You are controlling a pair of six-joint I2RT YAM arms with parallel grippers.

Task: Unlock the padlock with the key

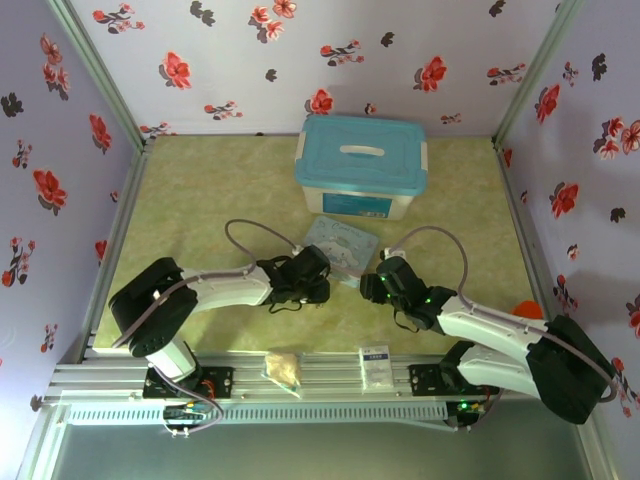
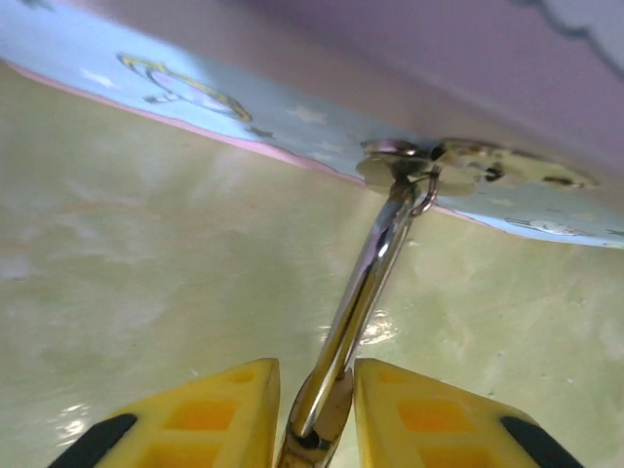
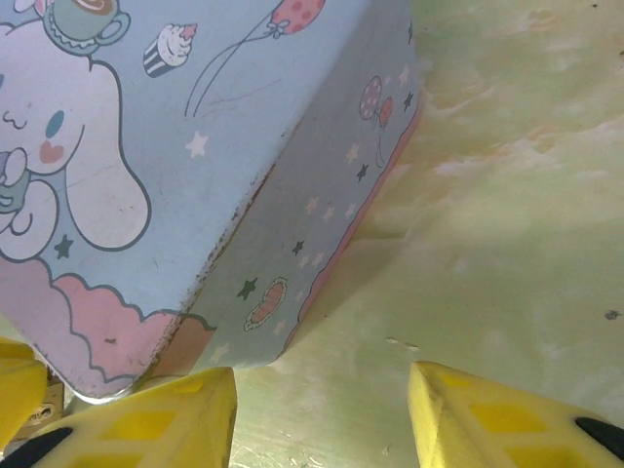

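Near right claw, cartoon tin; bin label unreadable

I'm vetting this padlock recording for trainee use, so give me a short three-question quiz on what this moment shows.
1. True or false: the right gripper is clamped on the cartoon tin.
2. What stands between the jaws of the left gripper? A) the padlock's silvery shackle B) a plastic bag C) a cardboard box
3. Fill in: the lidded bin behind the tin has a ___ lid.

Key: 1 false, its jaws stand open with bare table between them; 2 A; 3 blue.
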